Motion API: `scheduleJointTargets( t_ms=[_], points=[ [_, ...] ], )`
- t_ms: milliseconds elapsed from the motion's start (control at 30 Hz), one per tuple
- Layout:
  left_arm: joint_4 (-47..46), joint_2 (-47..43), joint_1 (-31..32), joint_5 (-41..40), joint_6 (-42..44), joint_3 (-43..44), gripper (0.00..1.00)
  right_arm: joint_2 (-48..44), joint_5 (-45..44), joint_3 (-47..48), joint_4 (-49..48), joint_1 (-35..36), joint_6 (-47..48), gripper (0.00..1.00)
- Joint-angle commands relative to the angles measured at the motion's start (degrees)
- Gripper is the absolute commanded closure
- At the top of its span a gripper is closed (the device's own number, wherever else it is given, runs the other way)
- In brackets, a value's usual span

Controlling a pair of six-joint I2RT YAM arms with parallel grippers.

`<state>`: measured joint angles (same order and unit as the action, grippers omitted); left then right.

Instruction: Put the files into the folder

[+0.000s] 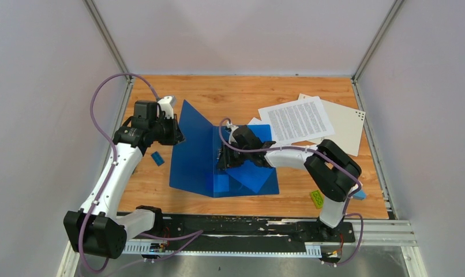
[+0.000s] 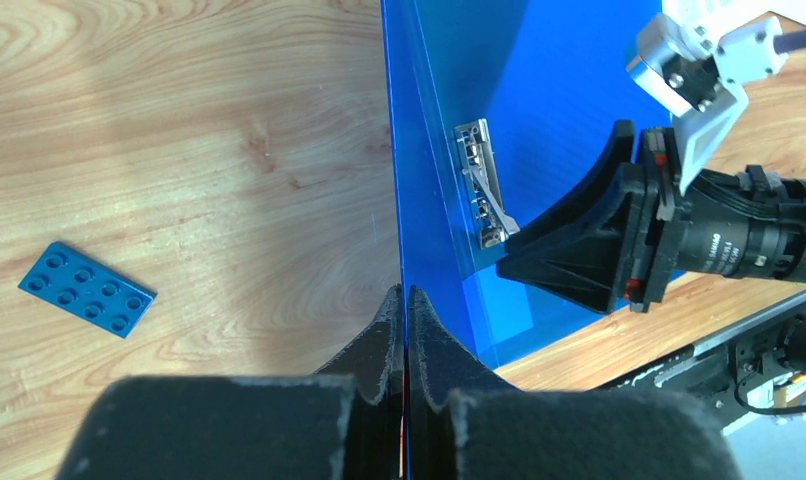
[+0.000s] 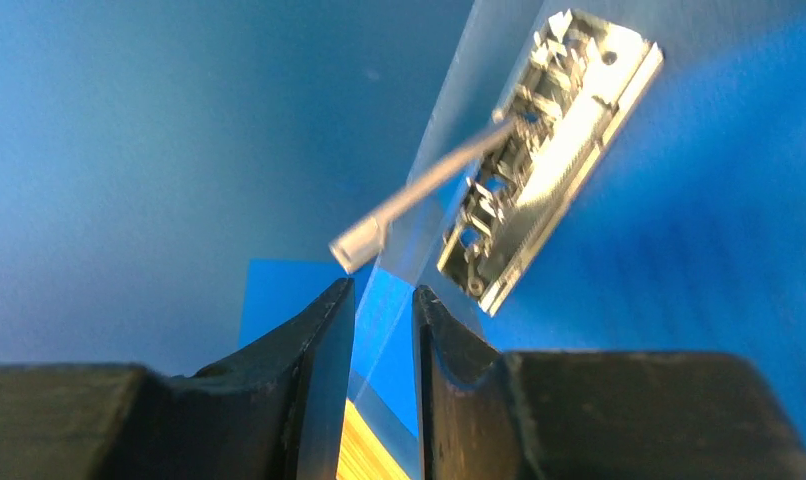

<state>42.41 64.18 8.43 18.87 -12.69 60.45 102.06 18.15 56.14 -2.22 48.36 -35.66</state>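
l gripper pinched on blue folder cover edge, r gripper fingers slightly apart by metal clip.

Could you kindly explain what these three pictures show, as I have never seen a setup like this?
Two white-and-black robot arms stand at a wooden table. One picture looks down from above; the other two come from cameras on each wrist. The left gripper is shut on the raised cover of the blue plastic folder, holding it open. The right gripper hovers, open, near the folder's silver metal clip. The white printed paper sheets lie beside the folder, over a pale grey card. A small blue brick lies nearby.
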Motion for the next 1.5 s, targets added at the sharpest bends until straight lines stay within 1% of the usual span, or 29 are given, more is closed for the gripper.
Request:
scheduleJointTargets(
  t_ms=[0, 167, 267, 333, 400, 533, 567, 700, 733, 767, 933, 1000, 1133, 1267, 1467],
  points=[
    [-1.6, -1.94, -0.43, 0.78, 1.42, 1.28, 1.0, 3.07, 0.25, 7.5, -2.93, -1.07, -0.99, 0.72],
    [-1.67, -2.05, -0.38, 0.79, 1.29, 1.2, 1.0, 8.43, -5.69, 16.15, 0.89, -4.65, 1.58, 0.74],
    [-1.71, -1.81, -0.41, 1.35, 1.04, 1.14, 1.0, 13.38, -5.72, 21.59, 4.58, -6.11, 4.45, 0.75],
    [-1.42, -1.64, -0.43, 1.56, 1.13, 1.16, 1.0, 14.49, -5.68, 24.73, 7.06, -6.77, 5.81, 0.74],
    [-1.26, -1.73, -0.43, 1.2, 1.25, 1.14, 1.0, 13.25, -4.94, 25.57, 7.91, -7.3, 6.25, 0.69],
    [-1.26, -2.2, -0.43, -0.11, 1.59, 1.17, 1.0, 7.27, -6.19, 24.14, 10.5, -8.94, 5.57, 0.53],
    [-1.34, -2.22, -0.43, -0.48, 1.49, 1.16, 1.0, 5.64, -6.74, 23.21, 10.98, -9.43, 5.15, 0.49],
    [-1.52, -1.94, -0.43, -1.41, 1.26, 1.3, 1.0, -1.75, -10.08, 15.85, 10.08, -12.28, 1.69, 0.18],
    [-1.41, -1.79, -0.43, -1.86, 1.26, 1.26, 1.0, -4.26, -11.4, 13.91, 9.85, -13.12, 0.66, 0.14],
    [-1.34, -1.72, -0.43, -2.22, 1.34, 1.31, 1.0, -6.11, -12.84, 12.01, 9.71, -14.1, -0.15, 0.12],
    [-1.29, -1.9, -0.42, -2.96, 1.19, 1.19, 1.0, -14.73, -21.71, 1.89, 9.38, -20.88, -5.24, 0.05],
    [-1.36, -1.92, -0.43, -2.97, 1.0, 1.19, 1.0, -17.62, -25.61, -1.69, 9.77, -23.77, -8.08, 0.04],
    [-1.74, -1.98, -0.43, -3.14, 0.75, 0.73, 1.0, -20.85, -25.07, -8.44, 7.57, -29.37, -13.94, 0.05],
    [-2.18, -1.8, -0.43, -2.8, 0.32, 0.22, 1.0, -22.69, -26.23, -13.84, 4.59, -31.82, -17.6, 0.06],
    [-1.91, -1.88, -0.43, -2.87, 0.25, 0.17, 1.0, -24.71, -28.0, -22.13, -5.45, -34.79, -21.68, 0.1]
  ],
)
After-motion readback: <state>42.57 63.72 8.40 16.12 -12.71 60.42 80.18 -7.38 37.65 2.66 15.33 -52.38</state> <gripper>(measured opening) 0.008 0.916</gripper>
